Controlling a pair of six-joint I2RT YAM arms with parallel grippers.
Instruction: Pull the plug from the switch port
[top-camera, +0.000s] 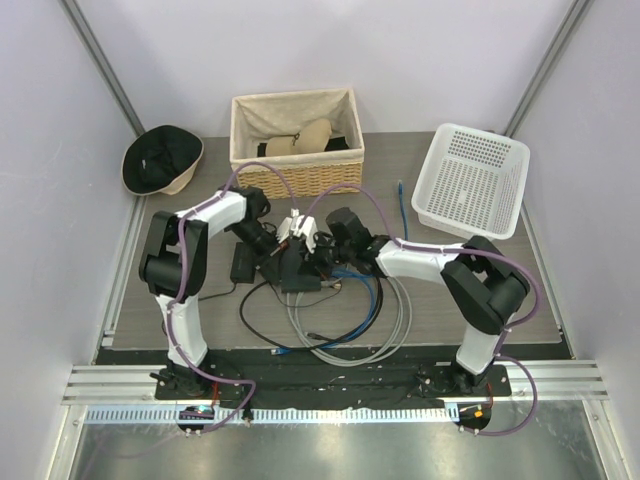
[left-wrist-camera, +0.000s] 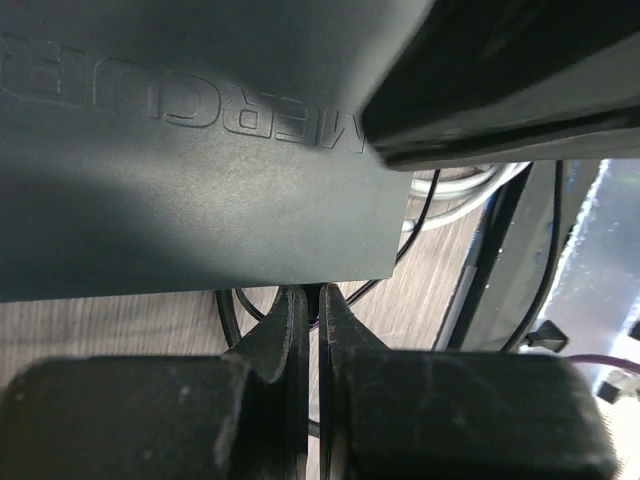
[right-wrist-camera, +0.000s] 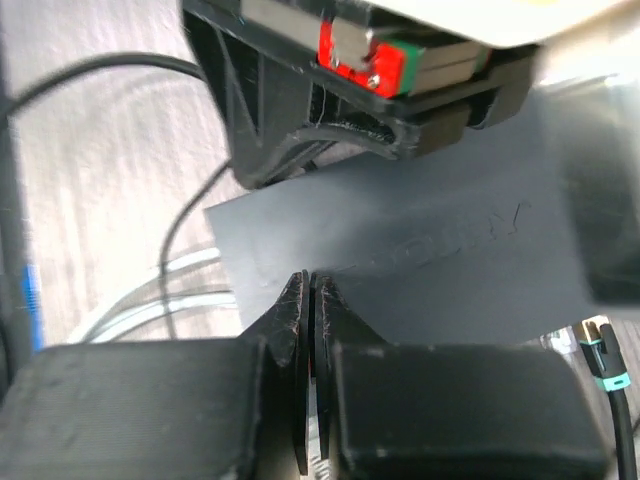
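The switch box (top-camera: 298, 272) is flanked by both end effectors. The left end effector (left-wrist-camera: 312, 292) and right end effector (right-wrist-camera: 309, 280) are pressed closed, left tips at the box's edge, right tips over its top face.

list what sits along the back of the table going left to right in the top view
hat → wicker basket → white basket
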